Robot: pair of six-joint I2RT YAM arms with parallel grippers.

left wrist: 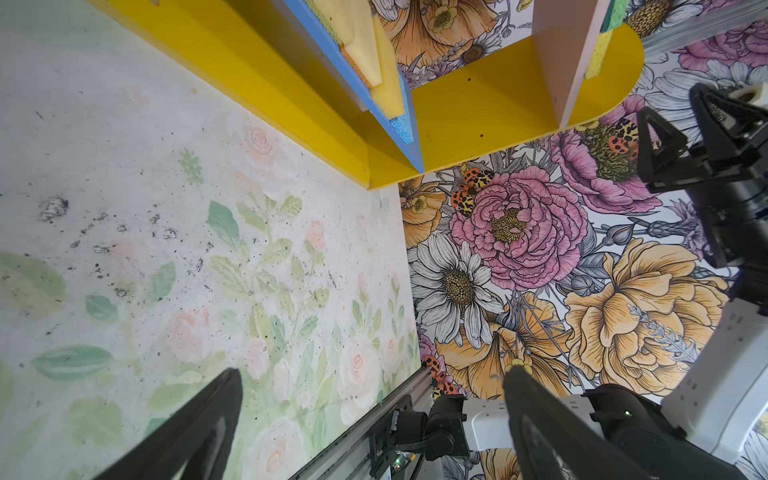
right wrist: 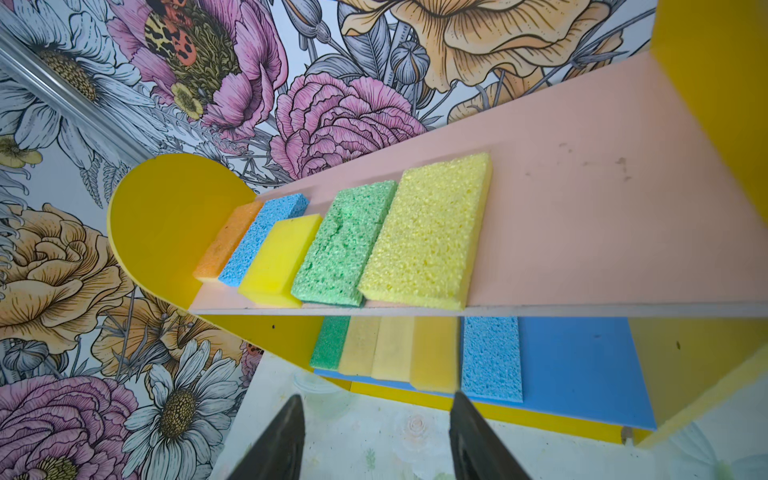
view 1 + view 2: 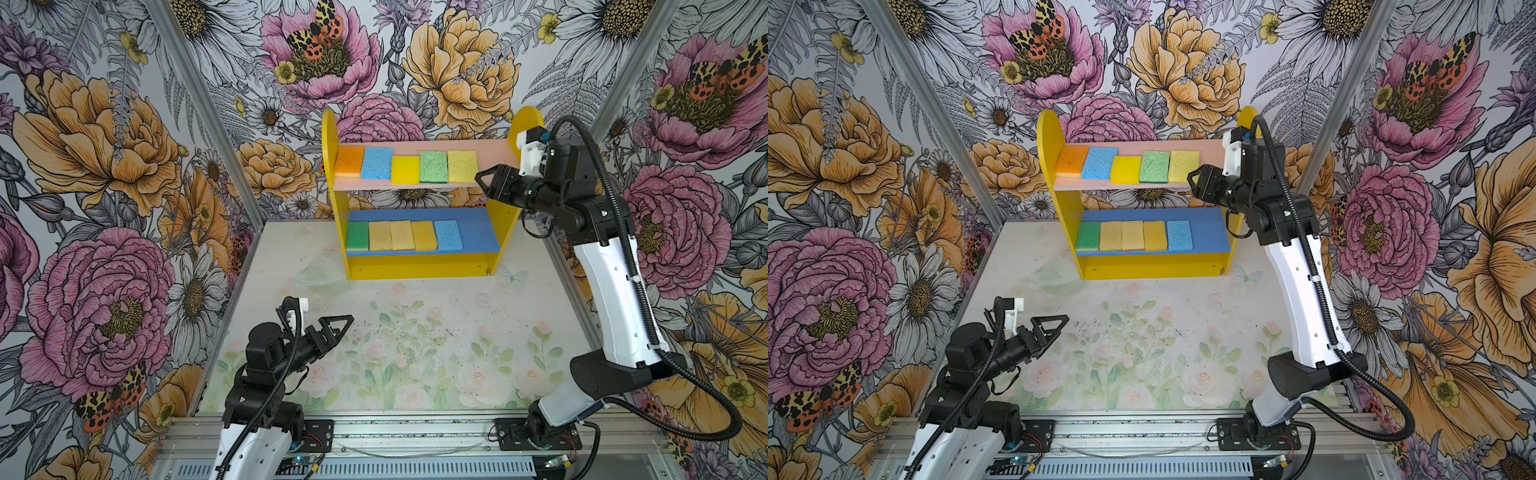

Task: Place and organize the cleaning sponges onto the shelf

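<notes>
The shelf (image 3: 415,268) stands at 12 o'clock on the floral surface (image 3: 415,365), close to the back wall. All ten cleaning sponges lie flat on it, five to a board.

On the pink upper board (image 3: 494,151), reading from 9 toward 3 o'clock, lie:
- the orange sponge (image 3: 350,161)
- the upper blue sponge (image 3: 377,163)
- the bright yellow sponge (image 3: 405,169), set a little nearer the front edge
- the upper green sponge (image 3: 433,166)
- the pale yellow sponge (image 3: 462,166)

On the blue lower board (image 3: 478,232), in the same order, lie:
- the lower green sponge (image 3: 357,236)
- three tan sponges (image 3: 402,235) side by side
- the lower blue sponge (image 3: 448,235)

The right arm (image 3: 611,282) reaches up at 2 o'clock. Its jaws hang near the pale yellow sponge on its 3 o'clock side, by the pink board's front edge. They are spread apart with nothing between them.

The left arm (image 3: 266,357) sits at 8 o'clock, well apart from the shelf. Its jaws are spread wide over the surface and empty.
</notes>
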